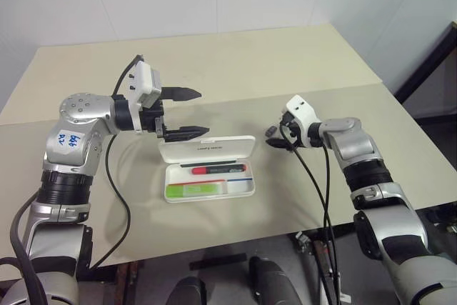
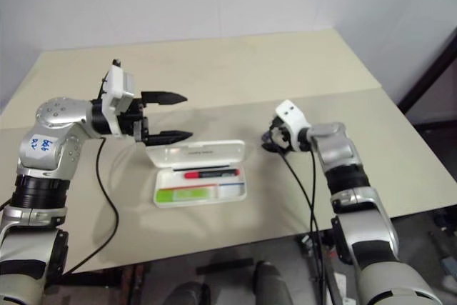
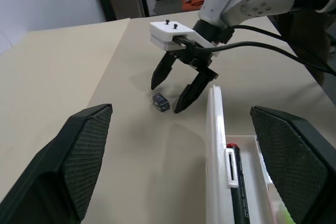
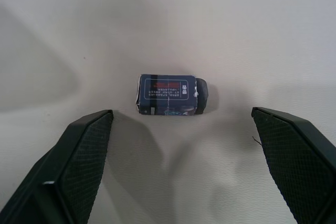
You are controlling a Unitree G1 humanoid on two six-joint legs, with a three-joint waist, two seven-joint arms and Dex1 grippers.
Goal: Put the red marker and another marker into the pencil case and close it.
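Beige table [image 1: 235, 62], white pencil case [image 1: 208, 149] open, long axis left-right, red marker [image 1: 218, 169] and green highlighter [image 1: 196, 190] inside. Left gripper [image 1: 182, 113] wide, just above-left of lid, nearer; right gripper [image 1: 275, 138] wide, right.

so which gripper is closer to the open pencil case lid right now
Left. The left gripper hangs open right above the back left corner of the pencil case lid. The right gripper is open too, off past the case's right end, over a small dark eraser.
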